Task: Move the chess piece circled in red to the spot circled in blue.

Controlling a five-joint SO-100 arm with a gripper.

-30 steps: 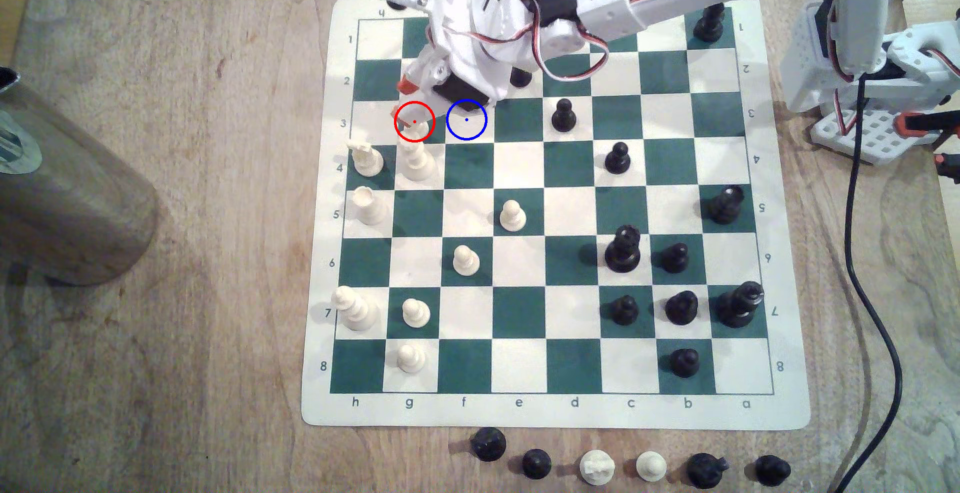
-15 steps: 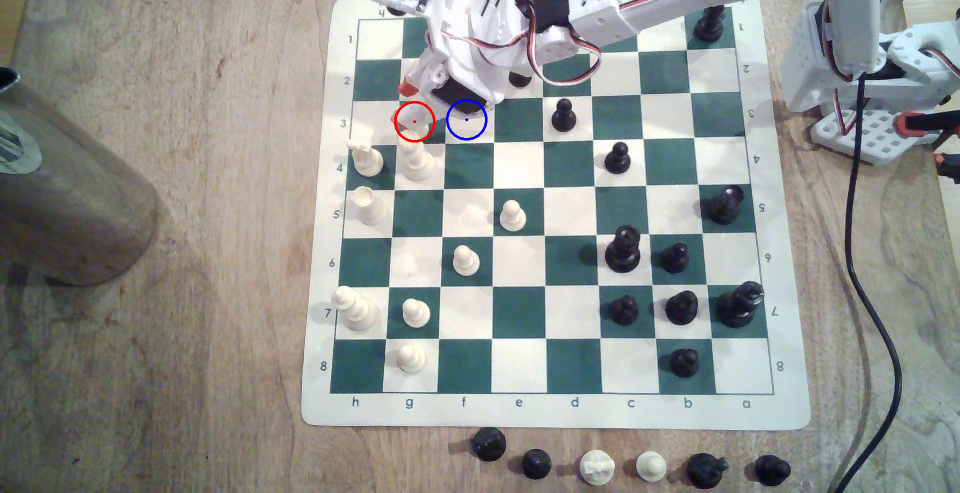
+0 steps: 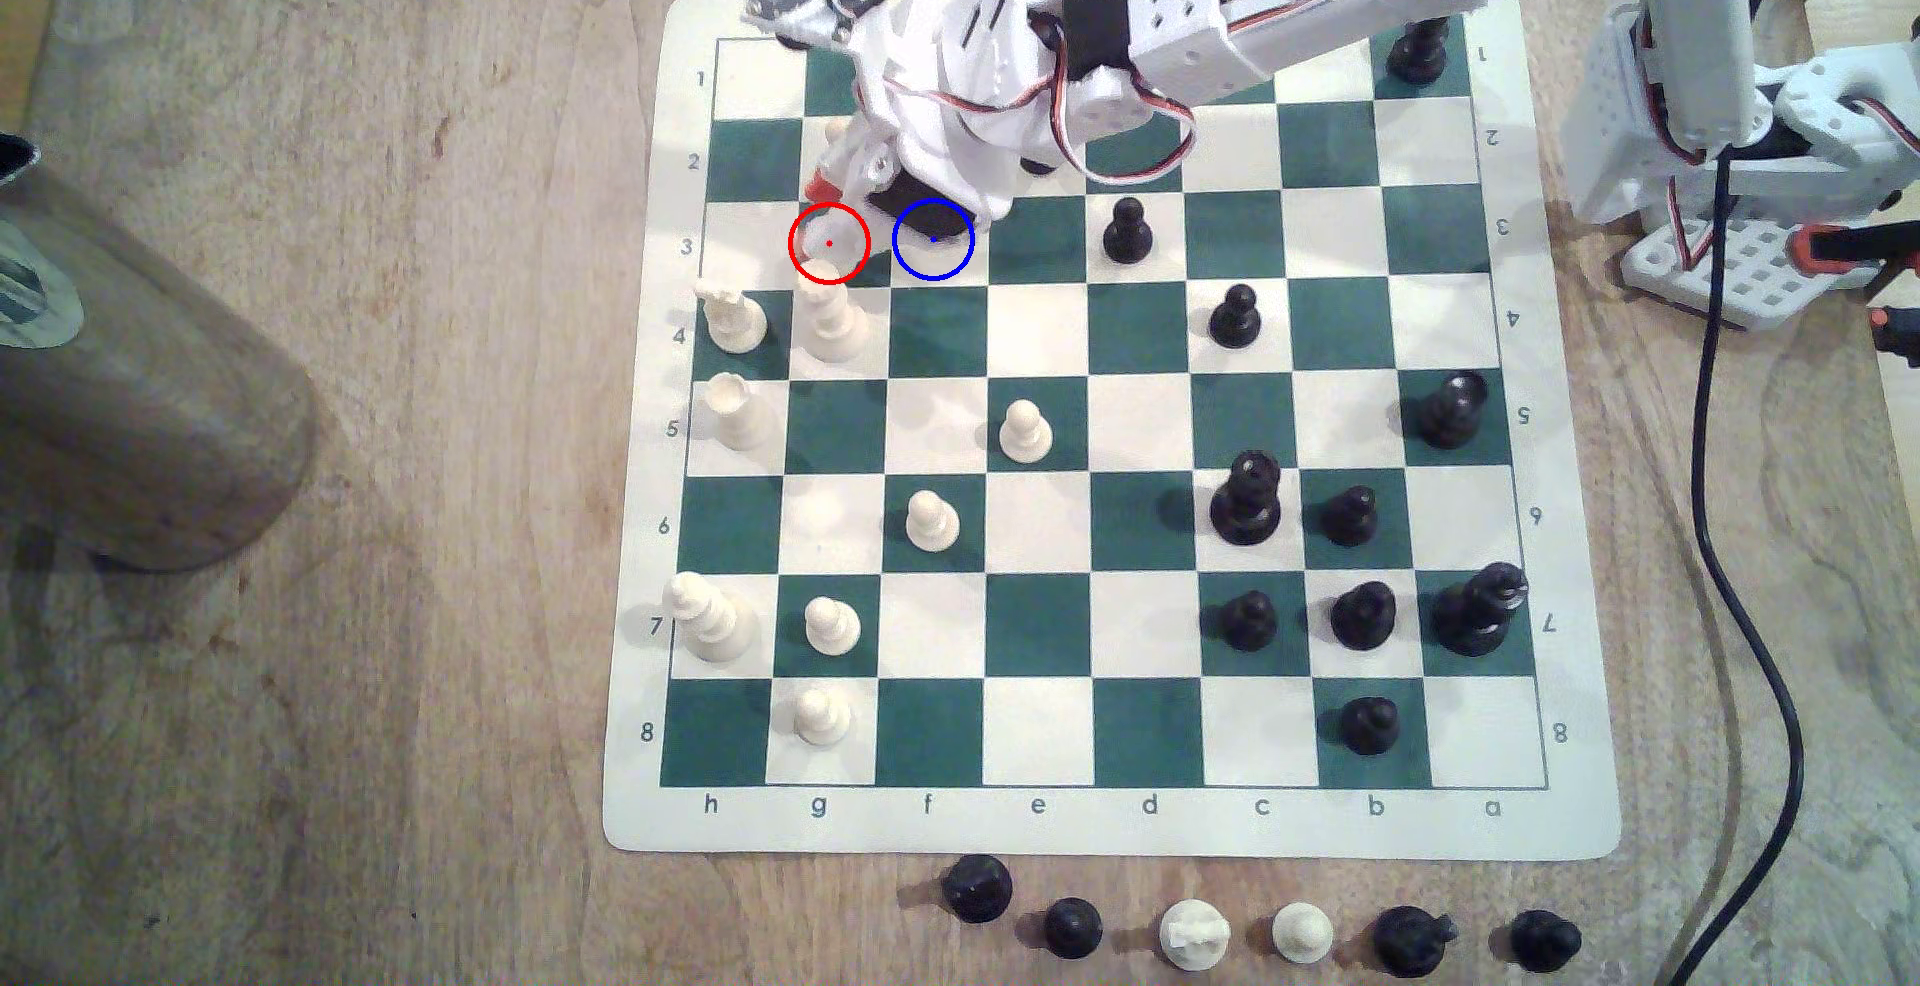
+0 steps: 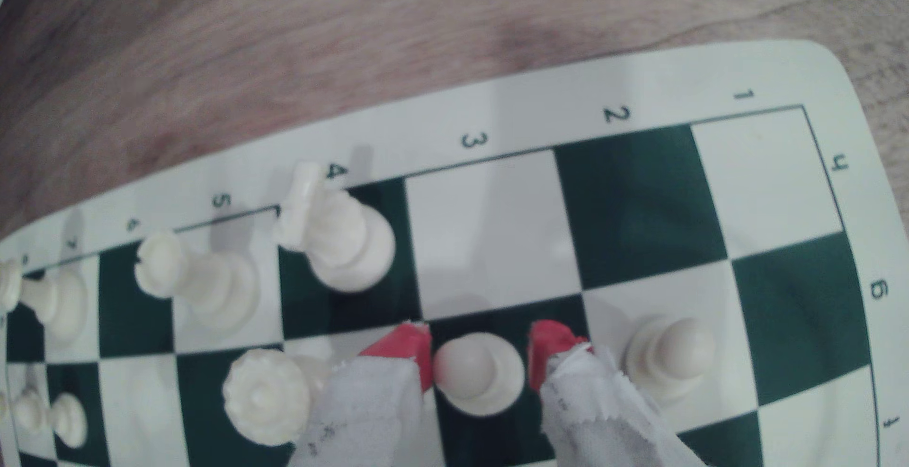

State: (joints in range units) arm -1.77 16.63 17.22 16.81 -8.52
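The chess piece circled in red (image 3: pixel 831 247) is a cream-white pawn with a ball head, standing on a dark green square in row 3. In the wrist view the pawn (image 4: pixel 479 373) sits between my two red-tipped fingers (image 4: pixel 410 349). One tip is against its head and the other is a small gap away. My gripper (image 4: pixel 479 349) is open around it and comes down from above (image 3: pixel 831 202). The spot circled in blue (image 3: pixel 935 264) is the light square just to the exterior view's right. The gripper's black body partly covers it.
A second cream pawn (image 4: pixel 669 354) stands one square away, and a crowned white piece (image 4: pixel 265 398) and a white knight (image 3: pixel 732 316) stand close by. A black pawn (image 3: pixel 1127 228) is two squares beyond the blue spot. Captured pieces (image 3: pixel 1195 934) line the mat's front edge.
The gripper has settled lower over the red circle. The pawn has not moved.
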